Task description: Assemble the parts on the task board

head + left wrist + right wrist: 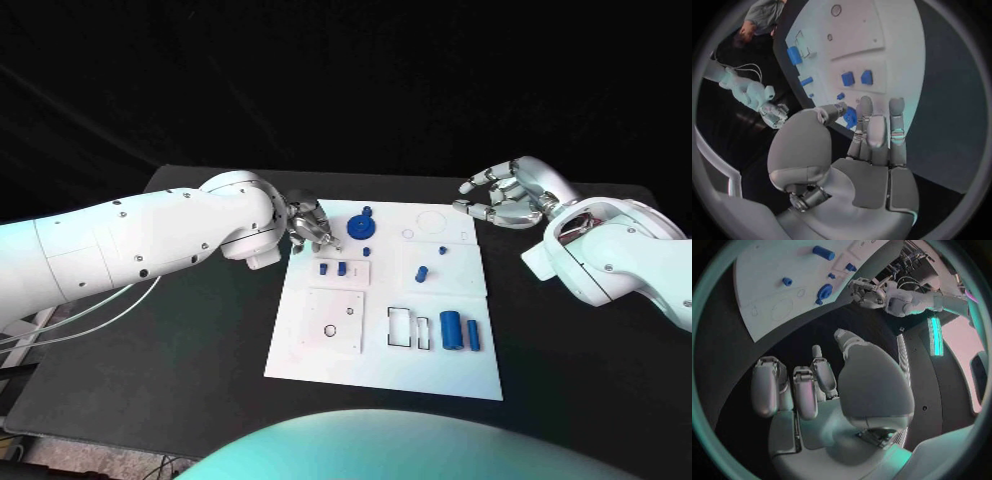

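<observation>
The white task board (387,340) lies mid-table and bears no legible writing. Blue parts (459,330) rest on it. The left hand (307,226) hovers over its far-left corner, fingers apart and empty. The right hand (500,195) hangs beyond its far-right corner, fingers loosely curled and empty.

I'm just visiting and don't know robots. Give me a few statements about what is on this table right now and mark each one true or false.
1. The task board is a white plate on a black table. True.
2. The right hand is holding a blue part. False: it is held off the board's far right corner, fingers curled, with nothing in it.
3. The left hand is at the board's far left edge, close to the blue round part. True.
4. Two blue cylinders lie side by side near the board's right edge. True.
5. All the blue parts are piled in the middle of the board. False: they are spread over it.
</observation>
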You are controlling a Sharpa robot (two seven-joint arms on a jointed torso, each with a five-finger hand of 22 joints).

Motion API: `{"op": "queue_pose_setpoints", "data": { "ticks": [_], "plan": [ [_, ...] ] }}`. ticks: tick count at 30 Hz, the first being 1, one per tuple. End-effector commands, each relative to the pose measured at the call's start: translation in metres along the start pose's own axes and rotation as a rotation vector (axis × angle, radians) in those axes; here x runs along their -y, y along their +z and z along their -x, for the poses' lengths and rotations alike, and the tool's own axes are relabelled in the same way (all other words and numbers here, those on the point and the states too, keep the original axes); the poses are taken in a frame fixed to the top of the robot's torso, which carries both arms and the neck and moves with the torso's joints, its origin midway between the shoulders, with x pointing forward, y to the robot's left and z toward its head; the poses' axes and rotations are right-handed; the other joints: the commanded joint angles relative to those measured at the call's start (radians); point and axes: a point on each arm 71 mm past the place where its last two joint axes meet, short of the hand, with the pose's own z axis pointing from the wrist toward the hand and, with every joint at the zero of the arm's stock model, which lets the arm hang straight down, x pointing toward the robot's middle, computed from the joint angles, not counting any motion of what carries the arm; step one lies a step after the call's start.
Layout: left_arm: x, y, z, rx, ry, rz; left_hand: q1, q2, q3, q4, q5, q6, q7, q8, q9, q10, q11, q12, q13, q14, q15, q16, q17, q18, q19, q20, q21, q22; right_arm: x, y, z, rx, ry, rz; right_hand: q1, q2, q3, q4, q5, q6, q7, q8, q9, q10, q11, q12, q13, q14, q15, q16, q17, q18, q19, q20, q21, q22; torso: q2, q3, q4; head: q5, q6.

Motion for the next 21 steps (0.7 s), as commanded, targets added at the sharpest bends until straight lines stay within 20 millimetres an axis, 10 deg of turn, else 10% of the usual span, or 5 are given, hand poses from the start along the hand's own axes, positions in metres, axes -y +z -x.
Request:
{"op": "queue_pose_setpoints", "data": {
  "ticks": [1,6,21],
  "plan": [
    [0.023,-0.002,0.005,0.125,-0.033,-0.233,0.035,-0.009,0.007,-0.037,0.013,-0.023,0.012,0.006,-0.013,-0.032,0.011,0.011,-0.001,-0.029,0.010,-0.036,-0.036,0.016,-0.035,0.012,-0.080,-0.032,0.000,0.000,0.000,0.000,-0.006,0.012,-0.010,0.004,-0.001,0.003,0.007,-0.007,0.000,0.005,0.001,-0.012,0.000,-0.012,-0.008,0.097,-0.001,-0.005,0.237,0.013,-0.009,-0.003,-0.009,0.151,0.002,-0.0012,-0.0010,-0.003,0.000],
    [0.040,-0.001,-0.004,0.217,0.095,-0.407,0.092,-0.018,-0.022,-0.075,0.016,-0.062,0.048,-0.033,-0.100,-0.145,0.049,-0.047,-0.073,-0.175,0.045,-0.184,-0.198,0.016,-0.067,0.044,-0.157,-0.062,0.000,-0.001,0.000,0.004,-0.012,0.018,0.001,0.007,0.009,-0.003,0.013,-0.012,0.001,0.006,0.004,-0.095,0.000,-0.102,-0.108,0.092,-0.001,-0.013,0.217,0.019,-0.022,-0.003,-0.037,0.140,0.001,-0.0014,-0.0019,-0.006,0.000],
    [0.053,0.021,-0.039,0.271,0.403,-0.504,0.156,-0.021,-0.155,-0.115,-0.005,-0.034,0.027,-0.098,-0.274,-0.182,0.055,-0.170,-0.271,-0.099,0.040,-0.075,-0.191,0.018,0.011,0.050,-0.115,-0.007,0.000,-0.001,-0.003,0.000,-0.005,0.024,0.004,0.002,0.027,-0.003,0.015,-0.019,0.001,0.008,0.009,-0.186,-0.001,-0.229,-0.245,0.072,-0.002,-0.047,0.146,0.031,-0.053,-0.003,-0.099,0.116,0.002,0.0012,-0.0021,-0.011,0.000]
  ]
}}
